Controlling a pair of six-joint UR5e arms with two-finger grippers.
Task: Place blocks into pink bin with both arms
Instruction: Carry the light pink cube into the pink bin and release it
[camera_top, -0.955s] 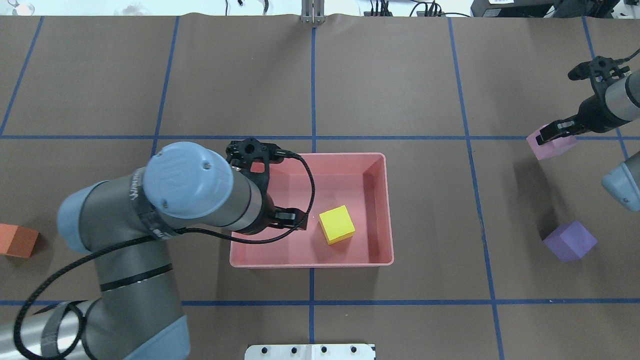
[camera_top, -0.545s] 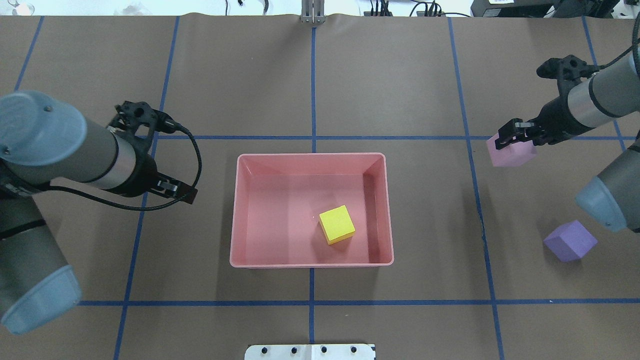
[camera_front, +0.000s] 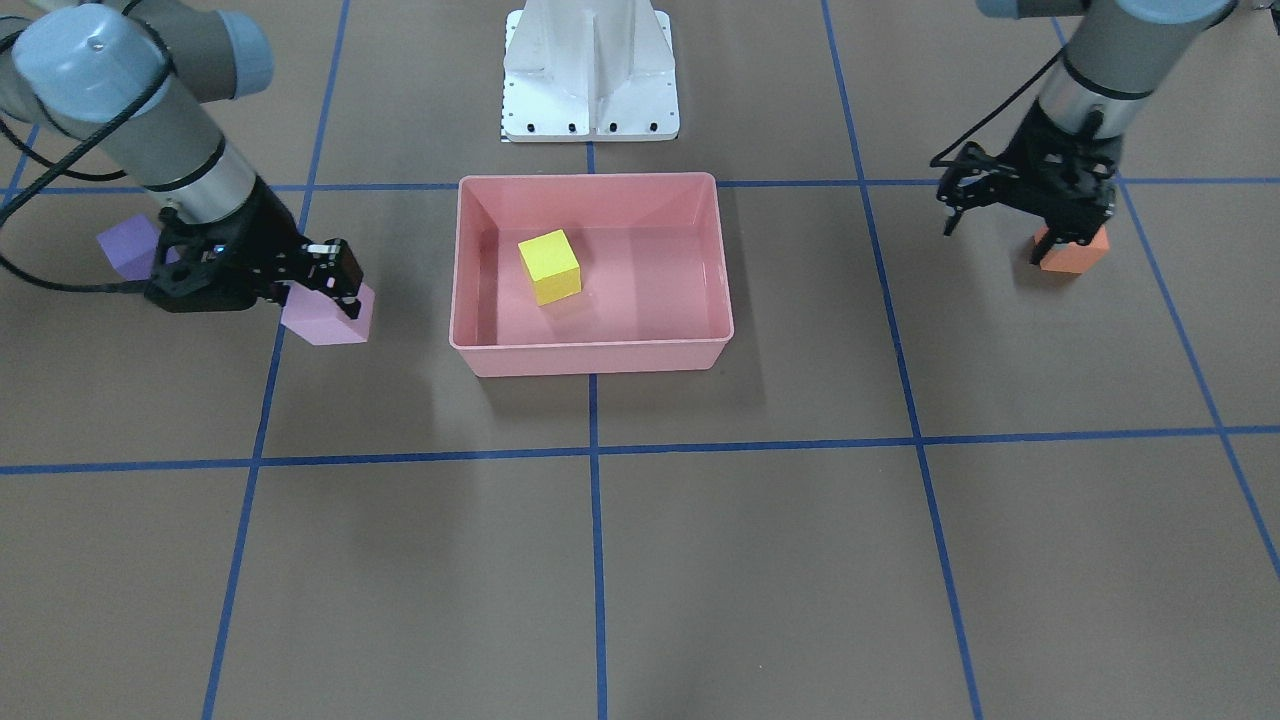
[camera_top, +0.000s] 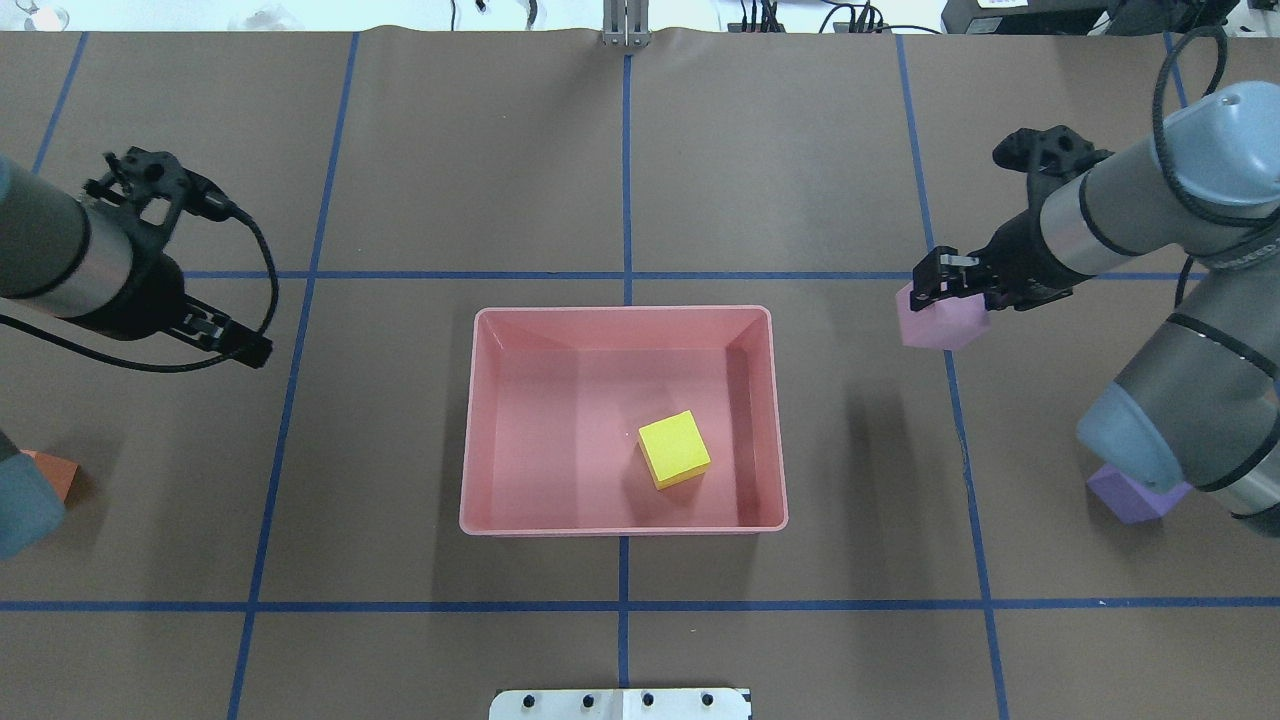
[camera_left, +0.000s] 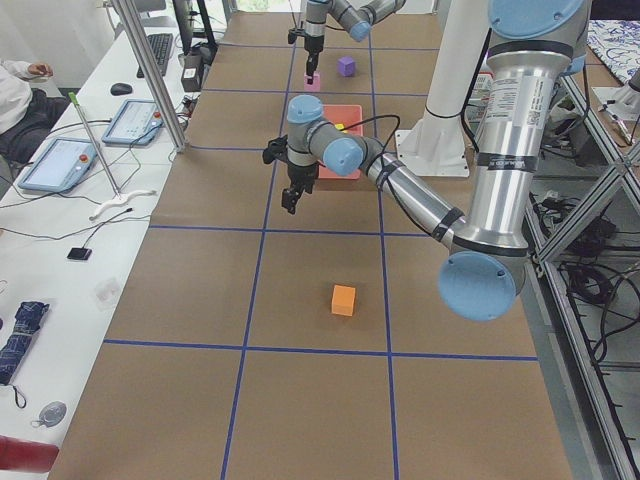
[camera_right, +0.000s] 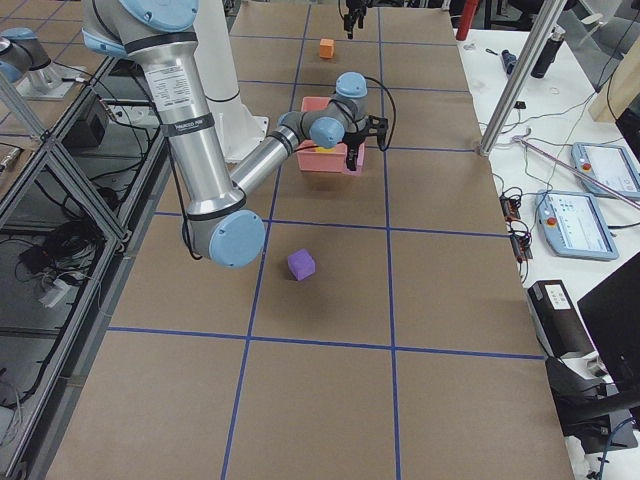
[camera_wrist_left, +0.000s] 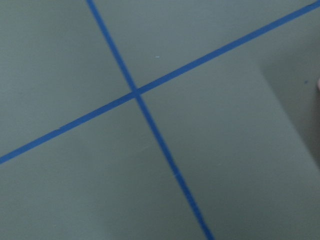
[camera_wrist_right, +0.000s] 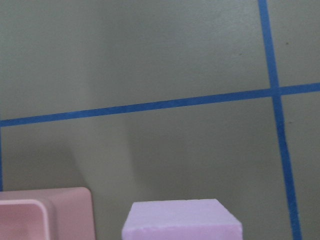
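left end effector spread, right gripping (aloft)

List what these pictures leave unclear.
1. Overhead: the left arm covers part of the orange block.
2. Overhead: the right arm covers part of the purple block.
3. Right wrist: the bottom edge cuts off the pink block.

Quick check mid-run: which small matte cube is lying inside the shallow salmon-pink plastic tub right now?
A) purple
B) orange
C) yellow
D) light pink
C: the small yellow matte cube sits on the floor of the shallow salmon-pink plastic tub, while the light pink cube is held in the right pincer, outside the tub.
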